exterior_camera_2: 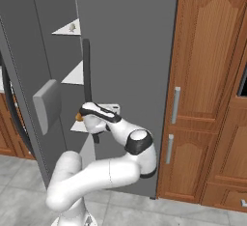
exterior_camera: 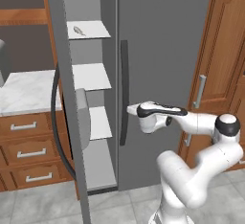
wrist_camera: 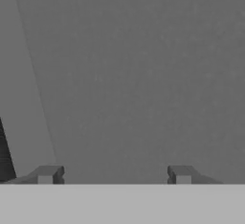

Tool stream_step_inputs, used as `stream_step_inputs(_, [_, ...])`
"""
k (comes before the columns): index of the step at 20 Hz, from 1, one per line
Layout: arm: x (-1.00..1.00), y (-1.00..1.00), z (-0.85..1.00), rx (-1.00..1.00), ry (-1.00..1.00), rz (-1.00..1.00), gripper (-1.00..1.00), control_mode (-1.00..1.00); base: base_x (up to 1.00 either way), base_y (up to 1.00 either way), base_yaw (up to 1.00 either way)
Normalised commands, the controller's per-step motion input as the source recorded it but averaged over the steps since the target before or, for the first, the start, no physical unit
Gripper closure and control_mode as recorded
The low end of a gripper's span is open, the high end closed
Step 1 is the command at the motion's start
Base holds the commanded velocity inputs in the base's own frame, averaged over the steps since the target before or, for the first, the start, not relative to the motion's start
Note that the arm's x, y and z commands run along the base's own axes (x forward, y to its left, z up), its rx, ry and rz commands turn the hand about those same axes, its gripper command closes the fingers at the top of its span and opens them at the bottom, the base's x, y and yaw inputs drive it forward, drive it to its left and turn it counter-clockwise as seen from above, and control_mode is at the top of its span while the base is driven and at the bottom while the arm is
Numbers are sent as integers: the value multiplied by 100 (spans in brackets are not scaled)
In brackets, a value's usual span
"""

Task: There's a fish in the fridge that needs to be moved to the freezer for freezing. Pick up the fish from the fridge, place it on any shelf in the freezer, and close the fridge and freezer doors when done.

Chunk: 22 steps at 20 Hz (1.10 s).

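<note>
The fish (exterior_camera: 79, 30) is a small grey-tan sliver lying on the top narrow white shelf (exterior_camera: 93, 29) of the freezer (exterior_camera: 91, 98), whose door (exterior_camera: 67, 103) stands open toward me. It also shows on that shelf from the right, fish (exterior_camera_2: 72, 27). The fridge door (exterior_camera: 162, 65) is shut, with its dark bar handle (exterior_camera: 123, 94) upright. My gripper (exterior_camera: 130, 109) sits just right of that handle at mid height, facing the grey door. In the hand view the gripper (wrist_camera: 115, 176) is open, fingertips (wrist_camera: 47, 175) wide apart with nothing between them.
Tall brown wooden cabinet doors (exterior_camera: 225, 65) stand right of the fridge. A marble counter (exterior_camera: 26, 91) over wooden drawers (exterior_camera: 26, 153) lies left of the open freezer door. A grey dispenser block (exterior_camera_2: 47, 104) juts from that door's inner side.
</note>
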Motion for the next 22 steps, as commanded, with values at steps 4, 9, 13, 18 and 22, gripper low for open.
stream_step_inputs(4, [-39, -8, 99, 0, -22, 1, -100, -100, 0, 0, 0])
stream_step_inputs(9, [-23, -7, 100, -1, -18, 0, -100, -100, 0, 0, 0])
stream_step_inputs(13, [-29, -50, 100, -14, -5, -7, -100, -100, 0, 0, 0])
stream_step_inputs(18, [-44, -33, 100, -20, 4, -22, -100, -100, 0, 0, 0])
stream_step_inputs(22, [-42, -29, 100, -19, 9, -26, -100, -100, 0, 0, 0])
